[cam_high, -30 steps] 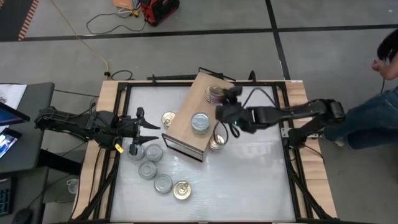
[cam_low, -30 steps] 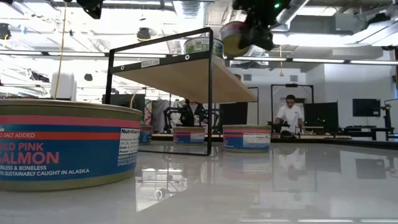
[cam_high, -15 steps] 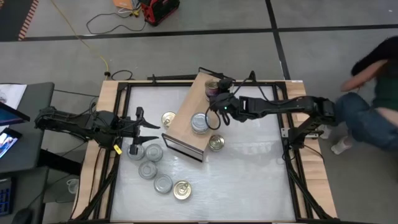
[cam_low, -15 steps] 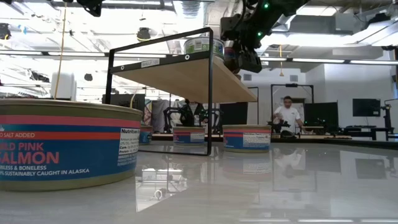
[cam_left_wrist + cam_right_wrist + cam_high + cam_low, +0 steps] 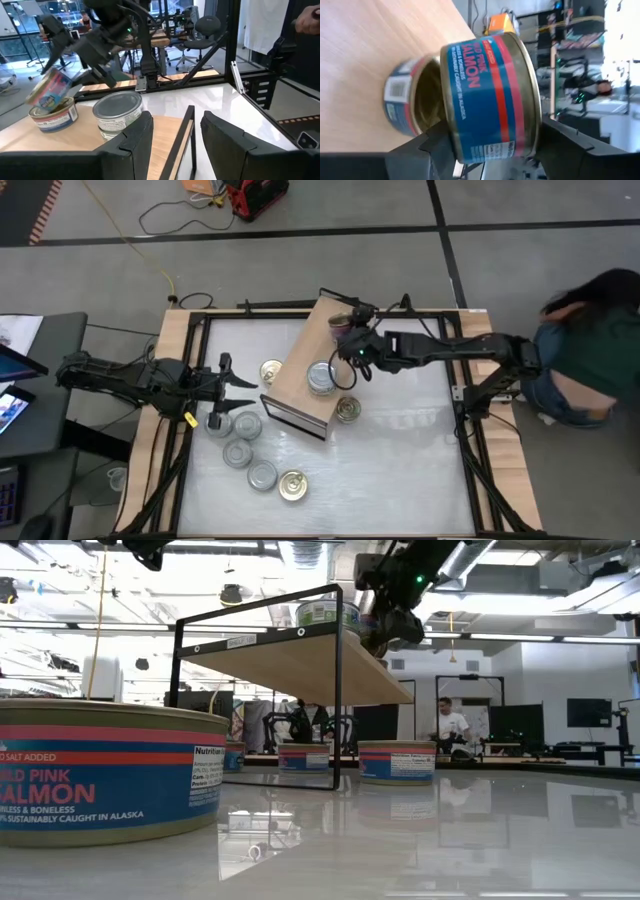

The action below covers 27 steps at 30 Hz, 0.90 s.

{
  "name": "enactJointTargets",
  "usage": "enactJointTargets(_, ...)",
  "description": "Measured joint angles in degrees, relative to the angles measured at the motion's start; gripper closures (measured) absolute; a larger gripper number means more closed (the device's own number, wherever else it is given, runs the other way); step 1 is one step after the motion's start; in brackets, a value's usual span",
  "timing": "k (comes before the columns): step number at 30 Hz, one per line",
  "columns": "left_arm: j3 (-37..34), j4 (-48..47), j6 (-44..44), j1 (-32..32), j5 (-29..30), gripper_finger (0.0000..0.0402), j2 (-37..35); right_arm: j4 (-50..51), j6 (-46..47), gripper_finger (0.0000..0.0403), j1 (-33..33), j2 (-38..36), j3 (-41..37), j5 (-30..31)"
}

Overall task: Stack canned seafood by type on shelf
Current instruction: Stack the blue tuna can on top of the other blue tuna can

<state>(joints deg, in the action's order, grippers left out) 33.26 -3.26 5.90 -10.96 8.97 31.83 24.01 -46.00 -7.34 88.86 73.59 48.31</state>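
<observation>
Loose tins [image 5: 250, 452] scattered on the white tabletop [image 5: 400, 470] nearest, left gripper [image 5: 243, 383] held idle beside the shelf [image 5: 300, 385] with fingers parted, silver tin [image 5: 321, 376] set on the shelf top, farther along a salmon tin [image 5: 490, 95] tilted over another tin [image 5: 52, 112], flanked by the right gripper [image 5: 348, 340] fingers, grip not discernible

Bright, even overhead light; ceiling fixtures [image 5: 520, 637] glare in low view, tabletop [image 5: 420, 830] mirrors them; person [image 5: 590, 345] at 3 o'clock motion-blurred.
</observation>
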Motion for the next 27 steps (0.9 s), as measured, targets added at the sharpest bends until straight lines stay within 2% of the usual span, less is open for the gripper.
enactJointTargets(8, 0.0, 0.4, -0.7, 0.0, -0.8, 0.0241, 0.0, 4.6, 0.1, 0.0115, -0.8, -0.1, 2.1, -4.0)
enactJointTargets(13, 0.0, 0.2, -1.9, 0.0, -1.2, 0.0241, 0.0, 6.1, -4.4, 0.0111, -1.2, -0.1, 2.1, -3.7)
enactJointTargets(27, 0.0, 0.2, -2.1, 0.0, -1.6, 0.0241, 0.0, 7.5, -4.2, 0.0111, -0.7, 0.0, 2.1, -4.7)
